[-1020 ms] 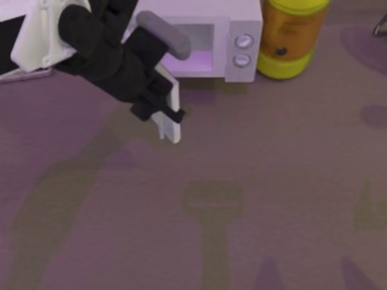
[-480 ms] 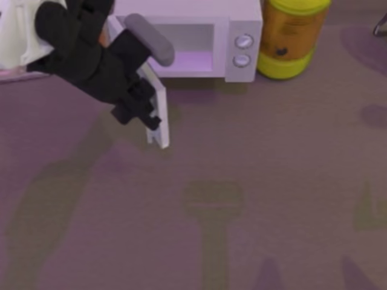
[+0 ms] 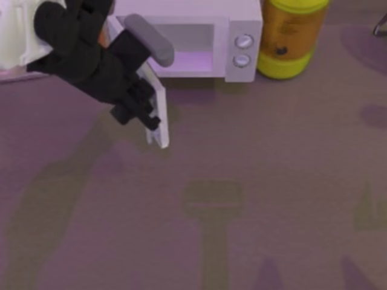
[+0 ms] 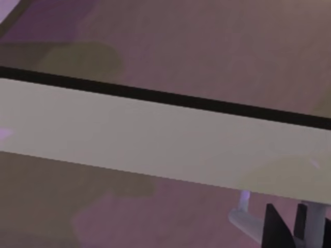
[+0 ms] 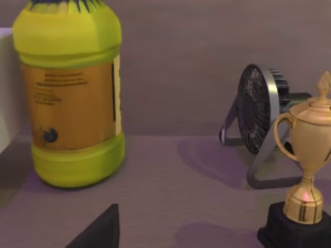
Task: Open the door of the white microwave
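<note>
1. Left pincer [image 3: 145, 118] clamped on the free edge of the door [image 3: 158, 115], out in front of the white microwave [image 3: 199, 36].
2. Door swung wide, edge-on from above, cavity exposed.
3. Microwave at the worktop's [image 3: 272, 181] far edge, yellow-green jar [image 3: 293, 36] just beside its knob side.
4. Right pincer out of sight from above; fan [image 5: 258, 124] and trophy [image 5: 305, 155] near the jar.

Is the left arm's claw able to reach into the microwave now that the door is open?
Probably yes. The door stands swung out from the white microwave, leaving its inside uncovered. The left claw sits at the door's edge, so it would first have to come around it.
</note>
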